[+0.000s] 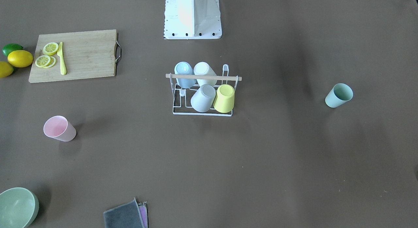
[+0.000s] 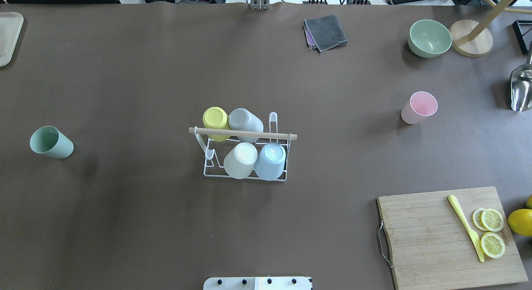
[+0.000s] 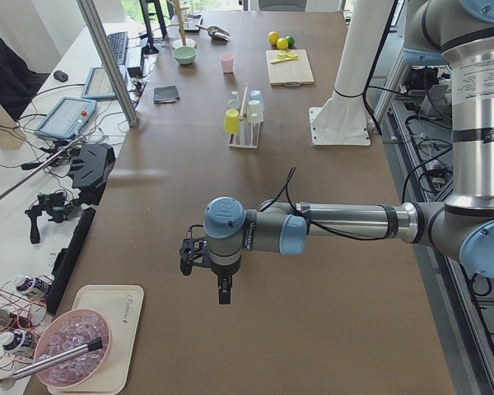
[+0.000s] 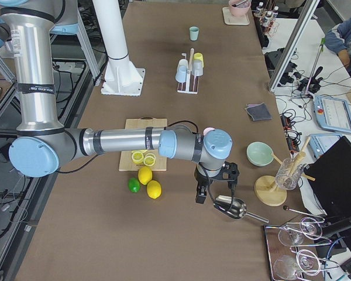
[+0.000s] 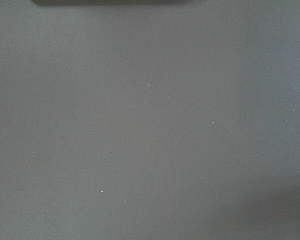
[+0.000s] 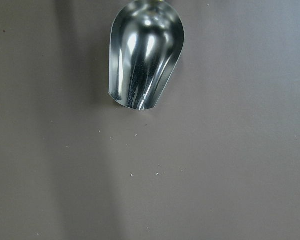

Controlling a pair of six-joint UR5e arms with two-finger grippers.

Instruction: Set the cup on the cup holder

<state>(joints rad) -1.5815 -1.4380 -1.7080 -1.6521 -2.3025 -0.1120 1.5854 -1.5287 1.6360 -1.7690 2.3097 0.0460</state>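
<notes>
Nearest the robot, off to the right of the white wire cup holder with a light wooden rod handle (image 2: 243, 134), a wooden cutting board (image 2: 432, 240) carries lemon slices (image 2: 492, 244) and a yellow plastic knife (image 2: 465, 227). The holder itself stands mid-worktop with four cups upturned on its prongs. A white cup (image 2: 240, 159) and a pale blue cup (image 2: 270, 161) are on the robot's side of the rod, and a yellow cup (image 2: 215, 119) and a grey cup (image 2: 245, 120) are on the far side.

Well to the holder's left we see a mint-green plastic cup (image 2: 50, 141) standing upright. Well to its right, slightly farther back, a pink plastic cup (image 2: 419, 107) stands upright.

Farther left than the green cup, the left arm reaches out with its forearm level and its wrist bent. The left hand (image 3: 222, 288) points straight down over the bare brown worktop (image 5: 150, 130). Out past the pink cup, the right arm mirrors this pose. The right hand (image 4: 200, 196) points down beside a shiny metal scoop (image 6: 146, 55). We cannot tell how wide either hand's fingers stand.

Beyond the holder, to its right, lie a folded grey cloth (image 2: 326, 31) and a pale green bowl (image 2: 429, 38).
</notes>
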